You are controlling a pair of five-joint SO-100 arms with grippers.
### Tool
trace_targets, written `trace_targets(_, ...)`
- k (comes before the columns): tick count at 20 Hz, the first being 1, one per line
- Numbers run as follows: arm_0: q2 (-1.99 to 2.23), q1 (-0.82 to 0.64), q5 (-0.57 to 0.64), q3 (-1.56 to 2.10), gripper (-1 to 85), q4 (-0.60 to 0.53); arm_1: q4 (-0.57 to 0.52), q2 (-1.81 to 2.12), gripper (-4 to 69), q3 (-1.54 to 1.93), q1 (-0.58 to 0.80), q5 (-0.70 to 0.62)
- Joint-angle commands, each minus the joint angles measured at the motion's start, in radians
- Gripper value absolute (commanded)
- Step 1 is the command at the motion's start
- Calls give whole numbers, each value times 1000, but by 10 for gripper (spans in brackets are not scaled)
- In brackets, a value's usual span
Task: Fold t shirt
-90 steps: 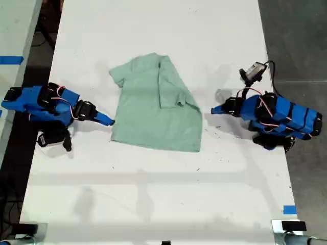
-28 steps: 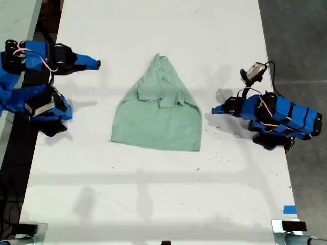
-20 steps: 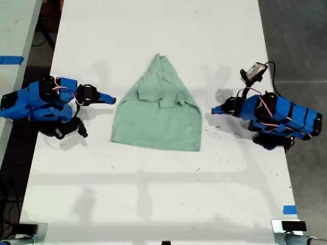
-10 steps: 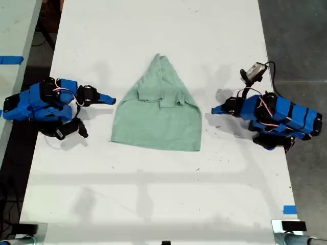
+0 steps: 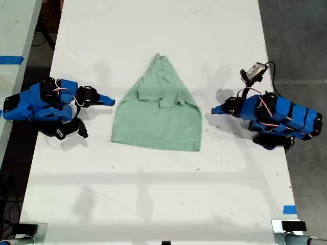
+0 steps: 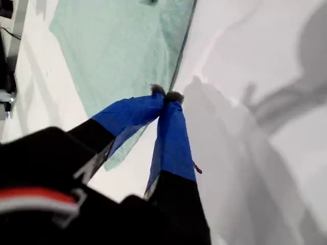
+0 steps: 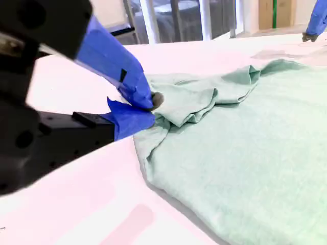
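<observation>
The pale mint-green t shirt [image 5: 158, 122] lies flat mid-table, both upper sides folded in so its top forms a point. My first gripper [image 5: 111, 102], on the arm at the exterior view's left, is shut and empty, with its tips [image 6: 166, 96] right at the t shirt's [image 6: 122, 46] straight side edge. My second gripper [image 5: 213, 109], on the arm at the exterior view's right, is also shut and empty. It rests a short gap off the opposite edge. Its tips [image 7: 152, 109] point at the crumpled folded sleeve of the t shirt [image 7: 245, 153]. The first gripper [image 7: 308, 30] shows far across the cloth.
The white table [image 5: 153, 204] runs well beyond the shirt on all sides. A second table with blue tape [image 5: 10, 59] stands at the exterior view's left. Dark floor [image 5: 301, 41] lies past the table's edge at the exterior view's right. A blue tape mark [image 5: 289, 210] sits near a front corner.
The shirt's upper side at the exterior view's left now lies folded inward, making the pointed top. The first arm swung away, then came back beside the shirt's edge. The second arm stayed still.
</observation>
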Motion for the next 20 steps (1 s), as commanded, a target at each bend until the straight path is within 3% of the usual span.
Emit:
trace_targets(1, 6, -6, -20, -14, -1, 3, 11, 18, 7, 54, -5, 12)
trace_targets(6, 6, -6, -20, -14, -1, 5, 52, 18, 12, 21, -52, 18)
trace_targets(20, 6, -8, -21, -14, -1, 6, 58, 18, 5, 49, -11, 64)
